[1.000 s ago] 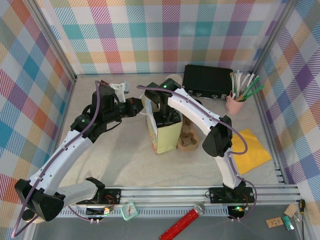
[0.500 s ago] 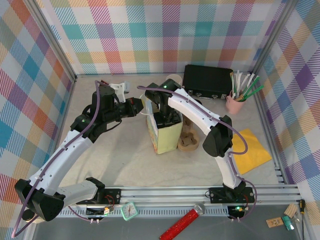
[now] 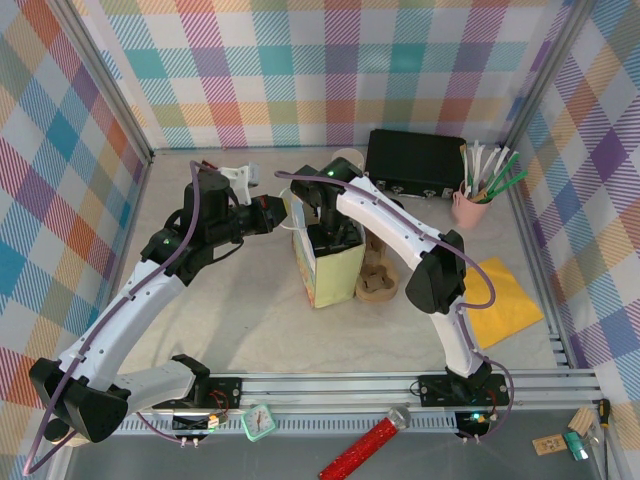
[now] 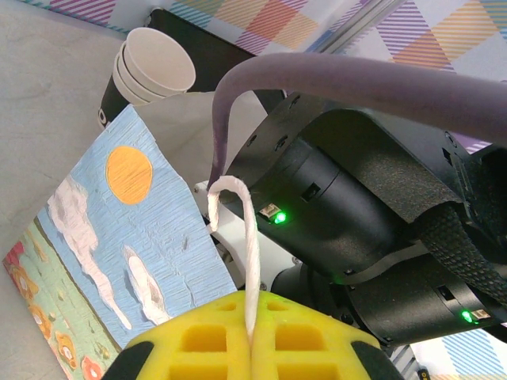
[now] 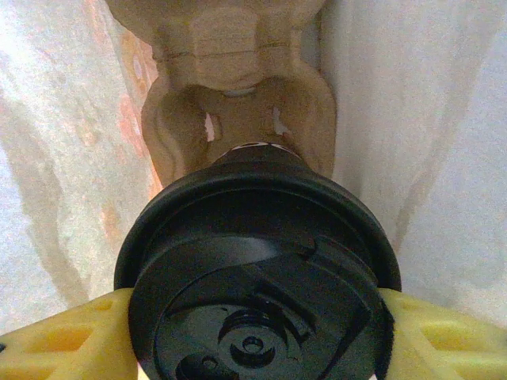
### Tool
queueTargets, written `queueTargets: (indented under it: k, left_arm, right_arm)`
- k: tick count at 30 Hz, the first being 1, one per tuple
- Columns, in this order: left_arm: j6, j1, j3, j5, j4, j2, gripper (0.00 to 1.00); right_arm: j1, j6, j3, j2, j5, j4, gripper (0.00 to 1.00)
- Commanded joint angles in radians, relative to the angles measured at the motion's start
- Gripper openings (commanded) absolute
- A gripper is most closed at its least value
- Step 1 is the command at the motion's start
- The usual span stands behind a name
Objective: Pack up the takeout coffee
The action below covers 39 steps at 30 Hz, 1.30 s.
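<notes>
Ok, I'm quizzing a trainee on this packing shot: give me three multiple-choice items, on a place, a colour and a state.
1. Where is the black-lidded dark paper coffee cup? A on the yellow napkin; B inside the printed paper bag; C beside the pink holder.
2. What colour is the bag's printed sun? A orange; B green; C purple.
3. How is the left claw? A open; B shut on a cup; C shut on the bag's white cord handle.
Key: B, bag walls flank its lid; A, an orange disc on blue; C, yellow pads pinch the cord.
</notes>
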Motion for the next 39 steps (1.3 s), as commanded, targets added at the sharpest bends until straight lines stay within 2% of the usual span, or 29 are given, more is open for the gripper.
queueTargets:
  k: [1, 11, 39]
  left_arm:
    - [-0.006, -0.014, 0.004, 0.004, 0.007, -0.005, 0.00]
    - [-0.007, -0.014, 0.006, 0.010, 0.007, 0.002, 0.00]
    - [-0.006, -0.014, 0.010, 0.011, 0.007, 0.009, 0.00]
  right_arm:
    - [-0.004, -0.004, 0.043, -0.018, 0.000, -0.032, 0.64]
    - [-0.012, -0.008, 0.097, -0.006, 0.009, -0.040, 0.64]
    - [-0.021, -0.014, 0.116, 0.006, 0.009, -0.036, 0.64]
